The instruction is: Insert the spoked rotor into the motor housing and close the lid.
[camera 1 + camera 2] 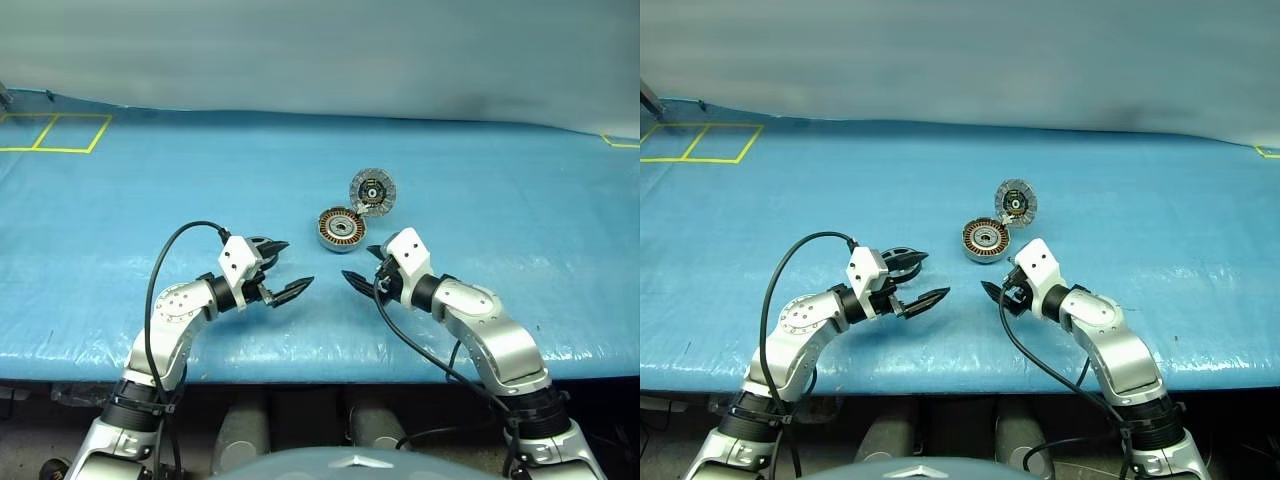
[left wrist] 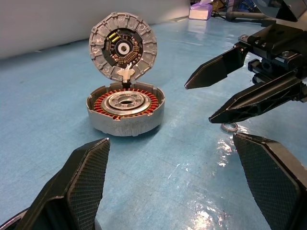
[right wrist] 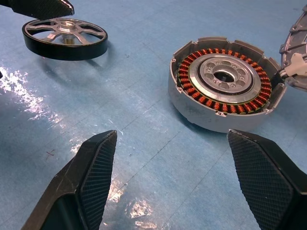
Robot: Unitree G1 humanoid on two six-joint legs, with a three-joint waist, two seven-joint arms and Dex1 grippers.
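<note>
Nearest the robot, the left gripper [image 1: 283, 268] and the right gripper [image 1: 362, 268] hover over the blue table [image 1: 500, 260], tips facing each other across a gap, both with fingers spread and holding nothing. The spoked rotor [image 3: 64, 38], a dark ring with pale spokes and hub, lies flat on the table just beside the left gripper's fingers. Farther out, between and beyond the two grippers, stands the motor housing [image 1: 341, 229], open at the top, its copper windings exposed around a bright central hub. Touching its far rim, the lid [image 1: 372, 189] leans upright, ribbed face and dark centre toward the robot. The rotor looks rigid, smooth and probably rather heavy for its size; a pinch across the rim, or on a spoke near the hub, seems the surest hold.
</note>
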